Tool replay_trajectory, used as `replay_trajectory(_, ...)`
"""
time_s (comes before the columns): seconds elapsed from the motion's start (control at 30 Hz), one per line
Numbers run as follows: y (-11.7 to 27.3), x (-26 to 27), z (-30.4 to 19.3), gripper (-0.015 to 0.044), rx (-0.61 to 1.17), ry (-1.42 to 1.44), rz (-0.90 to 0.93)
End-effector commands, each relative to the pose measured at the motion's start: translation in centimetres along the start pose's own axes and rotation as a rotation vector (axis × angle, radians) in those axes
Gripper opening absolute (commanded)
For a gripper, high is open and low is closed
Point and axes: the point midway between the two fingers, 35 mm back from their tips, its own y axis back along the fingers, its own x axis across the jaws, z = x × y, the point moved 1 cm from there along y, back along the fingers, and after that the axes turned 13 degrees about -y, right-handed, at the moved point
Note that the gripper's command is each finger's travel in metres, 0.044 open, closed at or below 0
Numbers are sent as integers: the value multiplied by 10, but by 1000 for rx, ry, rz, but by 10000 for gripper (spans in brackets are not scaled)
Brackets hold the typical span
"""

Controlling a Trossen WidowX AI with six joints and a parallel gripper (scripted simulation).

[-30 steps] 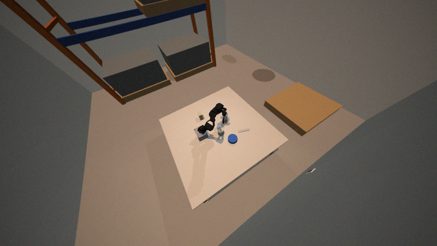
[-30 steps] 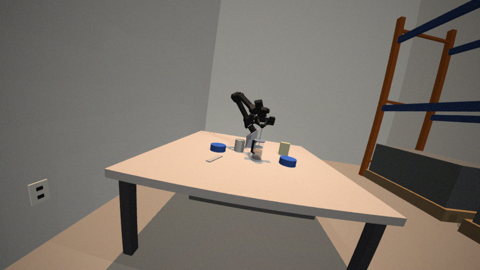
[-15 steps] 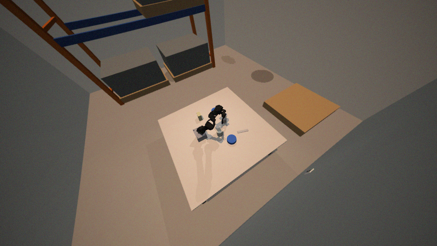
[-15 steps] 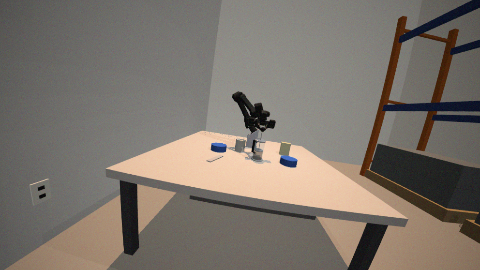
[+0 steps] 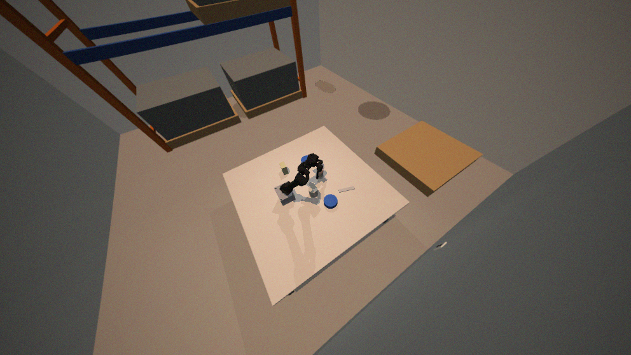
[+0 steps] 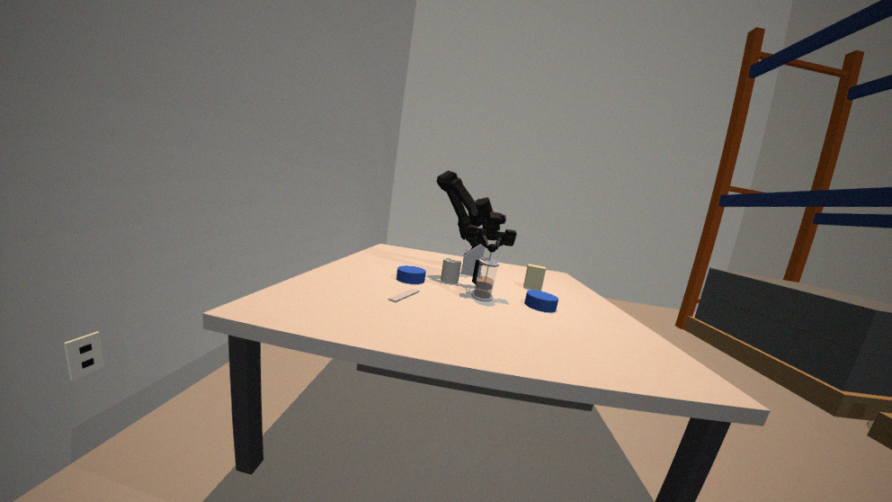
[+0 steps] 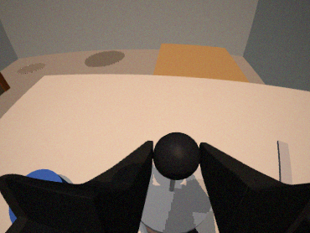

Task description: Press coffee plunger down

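Pale counter (image 6: 436, 336), coffee press (image 6: 485, 279) upright, two blue discs (image 6: 411, 273), grey can (image 6: 450, 270), beige block (image 6: 534, 276), flat strip (image 6: 404, 295), arm base (image 5: 284, 194)

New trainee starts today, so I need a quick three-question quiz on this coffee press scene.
1. True or false: the hand is shut on the plunger knob.
2. How many blue discs are on the table?
3. The press stands: A) upright B) tipped over.

Key: 1 true. 2 two: one, another. 3 A.
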Motion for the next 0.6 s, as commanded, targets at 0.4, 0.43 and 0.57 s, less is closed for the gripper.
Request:
replay_trajectory(0.4,-12,-4,-16,128,49,25,-15)
replay_trajectory(0.43,-12,-4,-16,128,49,25,-15)
replay_trajectory(0.57,-13,-3,-15,128,49,25,-16)
